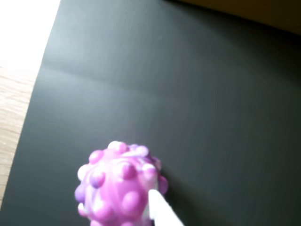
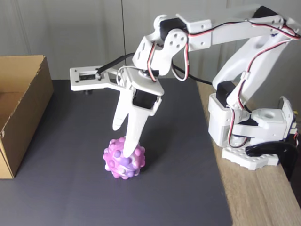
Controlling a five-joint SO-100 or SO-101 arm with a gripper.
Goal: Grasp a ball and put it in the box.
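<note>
My gripper (image 2: 123,139) is pointing straight down with its jaws partly open, the longer finger (image 2: 135,127) touching the top of the ball (image 2: 124,158), the shorter one hanging just above it. The ball is sitting directly beneath me on the black mat (image 2: 178,188); in the fixed view the box (image 2: 21,110) is standing well off to my left.

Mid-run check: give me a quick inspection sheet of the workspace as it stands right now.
Surface: black mat over a wooden table.
Job's things: ball on the mat; box at the left edge of the fixed view, apart from the ball.
Clutter: nothing seen.
Grippers: gripper pointing down, one finger against the ball's near side; grip not confirmed.
Cables: red, white and black wires run along the arm.
Surroundings: grey wall behind.
</note>
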